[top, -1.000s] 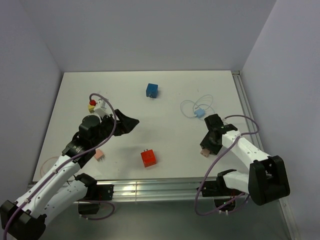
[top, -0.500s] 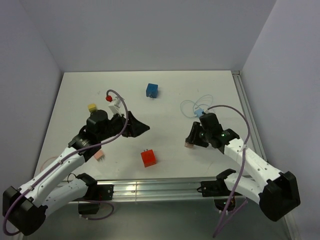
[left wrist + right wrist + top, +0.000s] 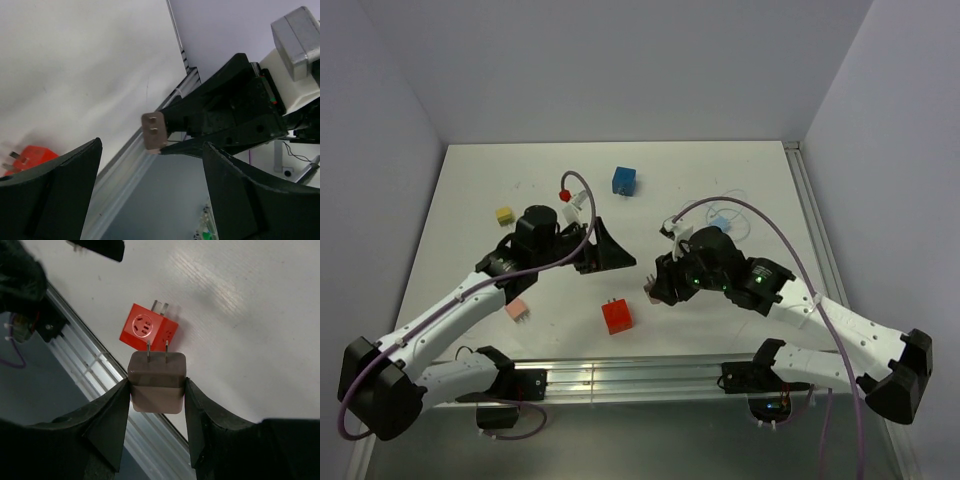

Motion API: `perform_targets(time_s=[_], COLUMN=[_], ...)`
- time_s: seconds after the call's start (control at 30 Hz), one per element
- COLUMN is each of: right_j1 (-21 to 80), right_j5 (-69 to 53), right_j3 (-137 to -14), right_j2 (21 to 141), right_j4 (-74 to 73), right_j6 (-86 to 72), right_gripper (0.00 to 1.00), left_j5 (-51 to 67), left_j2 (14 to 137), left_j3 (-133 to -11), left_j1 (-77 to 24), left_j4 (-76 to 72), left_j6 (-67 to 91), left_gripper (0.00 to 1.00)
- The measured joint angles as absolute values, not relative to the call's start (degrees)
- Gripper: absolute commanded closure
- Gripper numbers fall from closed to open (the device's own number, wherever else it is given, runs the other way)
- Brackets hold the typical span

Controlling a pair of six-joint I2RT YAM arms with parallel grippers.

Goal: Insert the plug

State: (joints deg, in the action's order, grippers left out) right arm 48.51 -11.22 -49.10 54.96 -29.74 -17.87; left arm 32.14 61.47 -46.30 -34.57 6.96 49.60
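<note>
Plug, 2 prongs forward, is clamped in the right pincer near the red socket cube on the table. The left pincer gapes empty. Likely a handover step; next, the left pincer takes the plug.

The right pincer grips the plug, prongs toward the left pincer.
</note>
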Motion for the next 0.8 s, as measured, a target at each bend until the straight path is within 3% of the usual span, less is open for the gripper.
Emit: perform_targets(time_s=[0.33,0.8], right_j1=[54.48,58.72], right_j5=[-9.04,-7.53], right_j3=[-49.19,-49.21], right_j2=[58.19,56.03], right_j4=[-29.98,-30.11], right_j6=[-14.0,-12.27], right_gripper=[0.93,0.97], left_j5=[33.93,33.76], left_j2=[70.91,69.87], left_j3=[-46.63,-46.46], left_j1=[-42.63,-46.02], left_j4=[9.02,7.7], left_j6=[57.45,62.5], left_gripper=[0.16,0.2])
